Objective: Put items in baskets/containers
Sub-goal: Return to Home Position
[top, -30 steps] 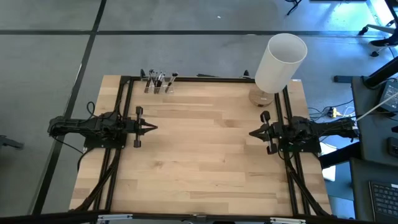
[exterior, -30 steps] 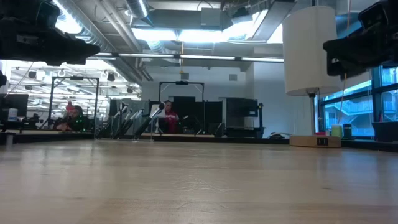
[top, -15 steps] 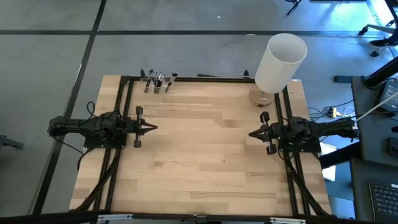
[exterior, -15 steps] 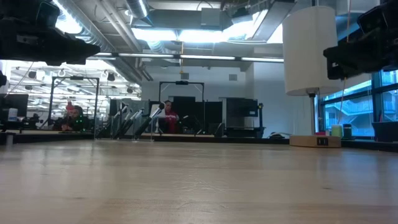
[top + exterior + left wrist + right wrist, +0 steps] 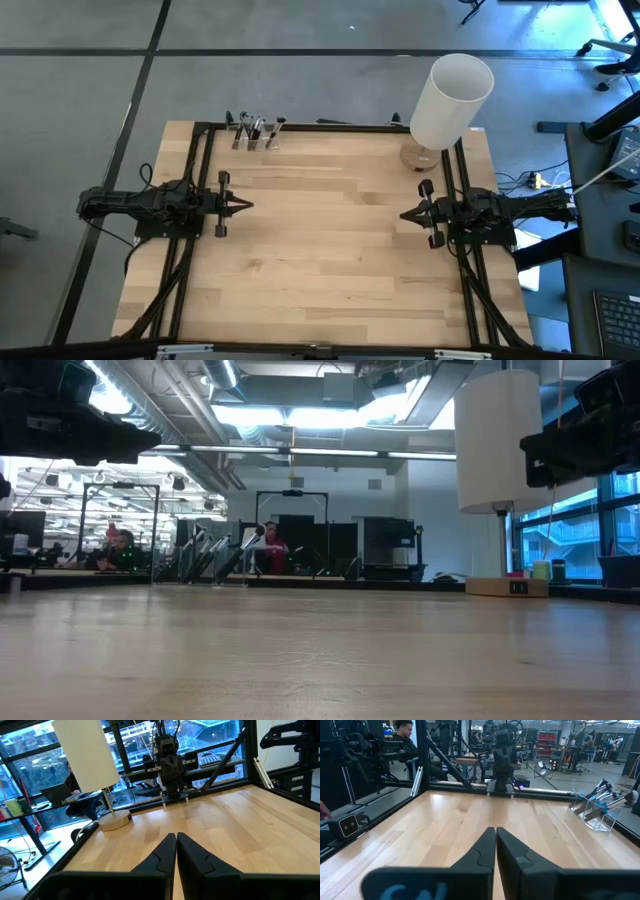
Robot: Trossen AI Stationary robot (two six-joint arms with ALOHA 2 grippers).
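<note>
the brushes [image 5: 256, 128] stand in the clear organizer [image 5: 250, 142] at the table's [image 5: 330, 270] far edge, on the left arm's side and well apart from both grippers. their handles sit down in the compartments and the dark bristle tips point up, so each long axis runs near upright. the right wrist view shows them leaning at a slant rather than standing straight, fanned a little apart from one another. how many there are, and which compartment holds which, i cannot tell. the left gripper [image 5: 247, 205] hangs over the table's left side, pointing across toward the middle. its fingers [image 5: 167, 851] are pressed together with nothing between them. the right gripper [image 5: 405, 215] hangs over the right side, facing the left one across bare wood. its fingers [image 5: 485, 845] are likewise closed on nothing. a tall white cylinder [image 5: 452, 98] stands on a round wooden base [image 5: 415, 158] at the far right corner, just beyond the right arm. no brush lies on the tabletop itself.
</note>
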